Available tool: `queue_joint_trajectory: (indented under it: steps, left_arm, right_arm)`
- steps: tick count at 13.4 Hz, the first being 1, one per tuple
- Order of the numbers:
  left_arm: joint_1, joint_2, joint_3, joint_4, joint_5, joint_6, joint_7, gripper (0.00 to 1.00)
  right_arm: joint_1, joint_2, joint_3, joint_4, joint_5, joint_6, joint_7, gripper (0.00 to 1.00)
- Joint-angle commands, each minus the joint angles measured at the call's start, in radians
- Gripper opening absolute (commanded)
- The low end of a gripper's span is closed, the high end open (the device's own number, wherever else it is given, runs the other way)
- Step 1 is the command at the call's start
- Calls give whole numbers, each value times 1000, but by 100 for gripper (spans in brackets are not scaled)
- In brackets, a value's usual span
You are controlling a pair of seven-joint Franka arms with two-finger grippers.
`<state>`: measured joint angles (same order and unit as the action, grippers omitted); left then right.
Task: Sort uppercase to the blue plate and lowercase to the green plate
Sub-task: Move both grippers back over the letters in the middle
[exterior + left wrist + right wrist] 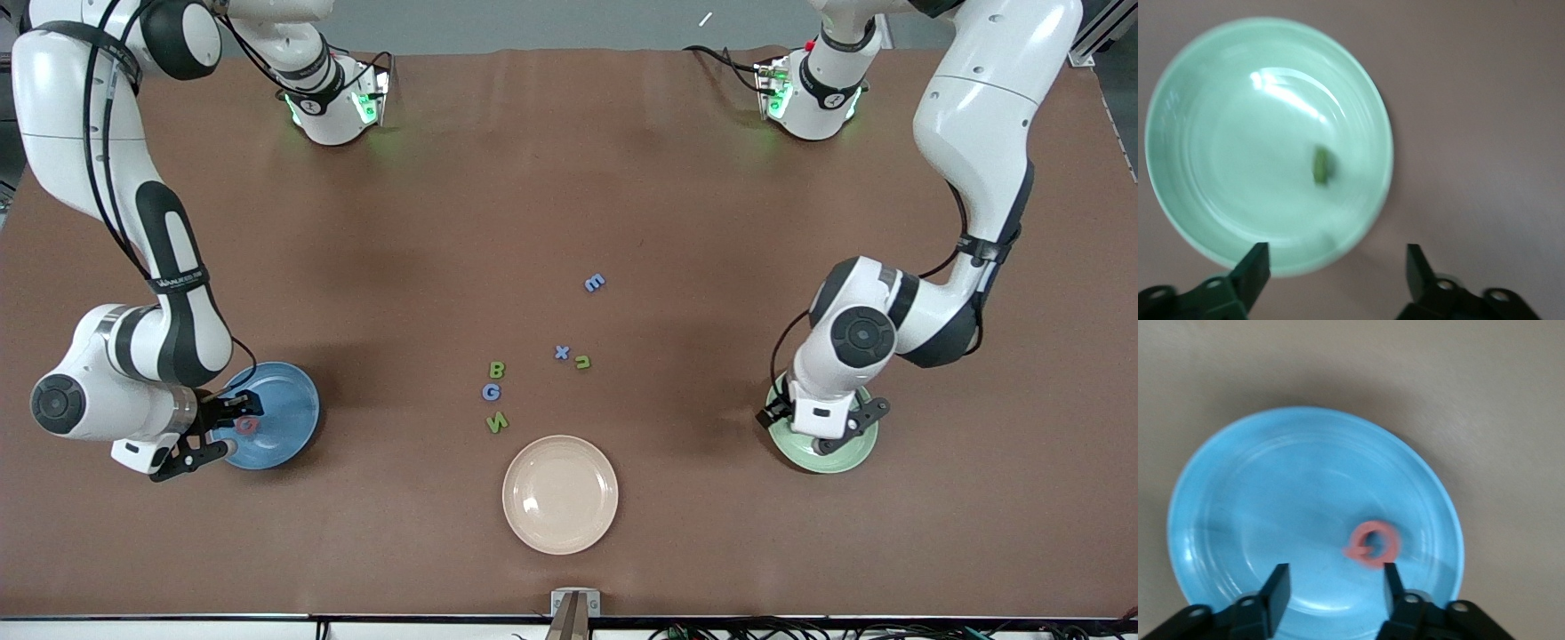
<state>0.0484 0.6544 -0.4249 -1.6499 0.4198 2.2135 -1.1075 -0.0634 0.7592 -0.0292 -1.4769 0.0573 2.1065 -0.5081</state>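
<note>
Beige plate (560,494) is sitting nearest the front camera, mid-table, with nothing on it.

Right gripper (218,433) is hovering over the blue plate (289,418) at the right arm's end of the table. In the right wrist view its fingers (1275,590) are standing apart, gripping nothing; the pink-red Q-like ring (1372,543) is lying in the plate just clear of them.

Left gripper (822,433) is hovering over the green plate (858,449) at the left arm's end. Its fingers (1255,267) are spread wide with nothing between them. A small green letter (1321,165) is lying in the plate; its shape is too blurred to read.

Farther from the camera than the beige plate, a green N (497,422), blue G (491,391) and green B (497,369) are lying in a close column on the table. Near them, toward the left arm's end, a blue x (561,352) and green n/u shape (582,362) are lying just beside each other. Farthest out, a blue e/E shape (594,283) is lying alone.
</note>
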Motion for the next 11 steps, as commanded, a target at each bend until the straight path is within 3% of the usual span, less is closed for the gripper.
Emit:
queue_joint_trajectory:
  steps: [1, 4, 6, 11]
  left_arm:
    - [-30, -36, -53, -25, 5, -49, -66, 100]
    - [-163, -18, -69, -31, 16, -48, -303, 100]
    - [-250, 5, -69, -33, 17, -38, -383, 99]
    - [-395, 28, -68, -92, 19, 41, -601, 95]
  right_arm:
    - [33, -17, 9, 1, 10, 7, 32, 78]
    - [126, -20, 15, 9, 16, 9, 170, 82]
    - [206, -18, 15, 18, 67, 33, 198, 84]
    - [419, 14, 14, 13, 202, 306, 198, 85]
